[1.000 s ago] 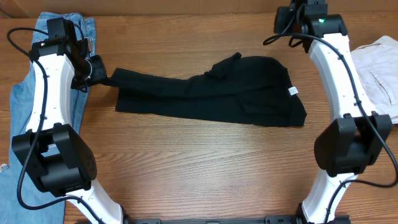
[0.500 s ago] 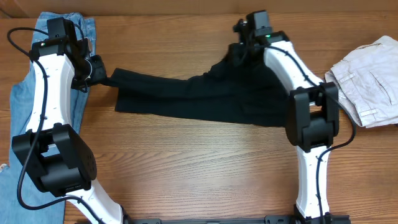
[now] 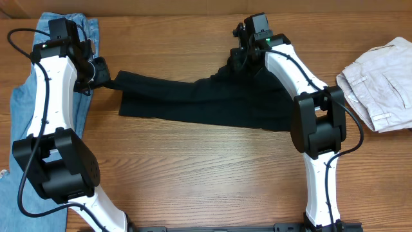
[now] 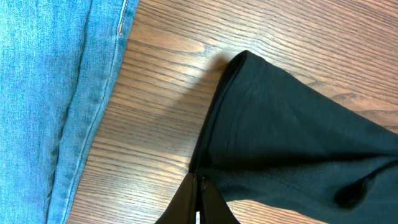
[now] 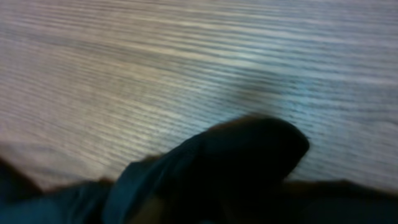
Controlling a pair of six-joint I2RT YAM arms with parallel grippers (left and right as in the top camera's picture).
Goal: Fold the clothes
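The clothes (image 3: 212, 103), a long black garment, lie stretched across the middle of the table. My left gripper (image 3: 106, 77) is shut on their left end, which is drawn to a point. In the left wrist view the fingertips (image 4: 198, 193) press together at the edge of the black fabric (image 4: 292, 137). My right gripper (image 3: 241, 61) is down at a raised fold on the garment's far edge, right of centre. The right wrist view is blurred. Dark fabric (image 5: 236, 168) fills its lower half and hides the jaws.
Light blue jeans (image 3: 26, 109) lie along the left edge, under the left arm, and show beside the black fabric in the left wrist view (image 4: 50, 93). A pale folded garment (image 3: 380, 84) sits at the right edge. The right arm crosses the black garment's right part.
The right arm swung from the far right corner leftwards to the raised fold on the garment's far edge, and now covers its right end. The left arm and its hold are unchanged.
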